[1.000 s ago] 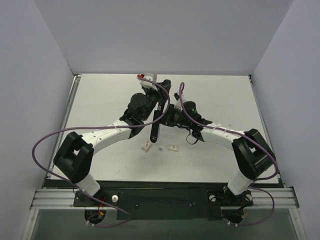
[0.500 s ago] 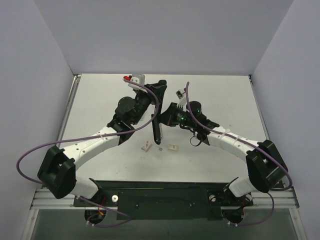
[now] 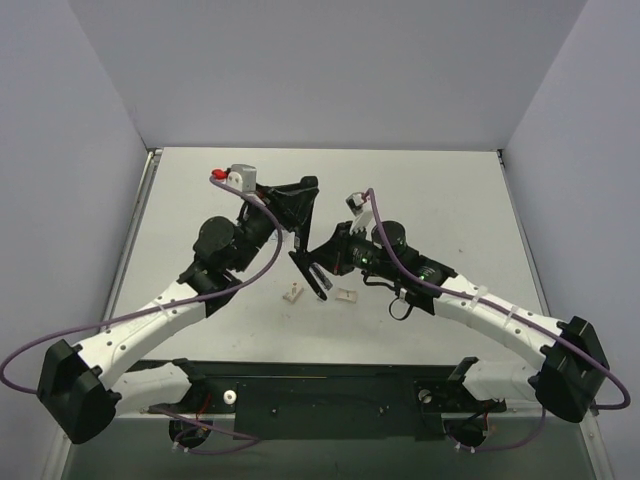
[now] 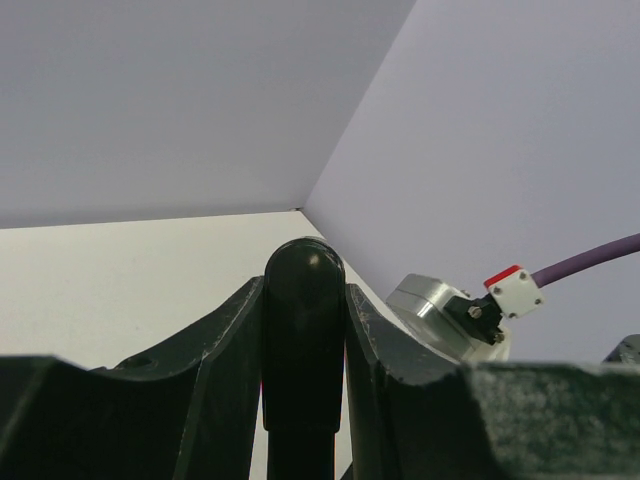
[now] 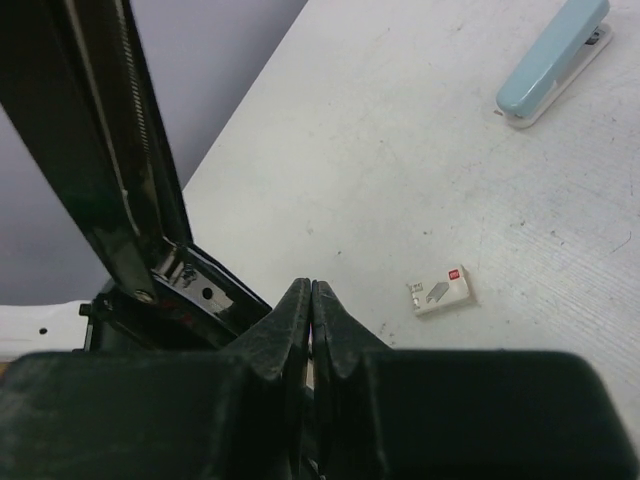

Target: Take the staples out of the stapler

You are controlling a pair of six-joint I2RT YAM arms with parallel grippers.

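Here we are mid-air over the middle of the pale counter (image 5: 400, 150). The slim black hinged desk stapler (image 5: 90, 150) is swung wide open and held up off the surface. The left end effector (image 4: 303, 292) is clamped on its rounded black end, with fingers (image 4: 232, 340) pressed against either side.

From the right wrist, the stapler rises toward 11 o'clock, hinge low and silvery metal strip (image 5: 125, 130) facing out. I can't tell whether staples sit on that strip.

The right end effector (image 5: 311, 295) has its fingers pressed flat together with nothing visibly pinched, just to the 3 o'clock side of the hinge.

Down on the counter, a small white staple box (image 5: 440, 290) sits at 3 o'clock and a light-blue stapler (image 5: 555, 60) at 1 o'clock.

The job looks like clearing that rail. To do it well, the left grip should stay firm and steady. The right fingers should part only slightly, come in square to the strip, and draw along its length rather than pry sideways. Tipping the rail's open end down over bare counter would help.
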